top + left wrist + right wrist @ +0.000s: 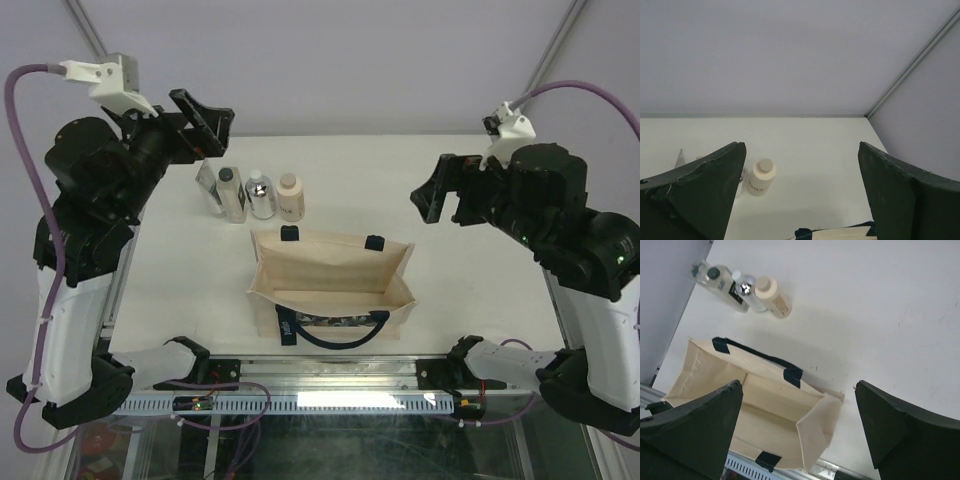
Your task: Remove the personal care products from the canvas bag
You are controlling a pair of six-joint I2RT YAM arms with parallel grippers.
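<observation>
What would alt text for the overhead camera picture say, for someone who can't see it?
An open beige canvas bag with navy handles sits on a white table, apparently empty; behind it stand a flat silvery tube, a clear dark-capped bottle, a silvery bottle and a beige bottle. The left gripper and right gripper hover open at either side.

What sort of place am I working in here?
Probably a lab robot cell, not a home: white table enclosed by plain grey panels on metal struts, slotted cable duct along the near edge.
</observation>
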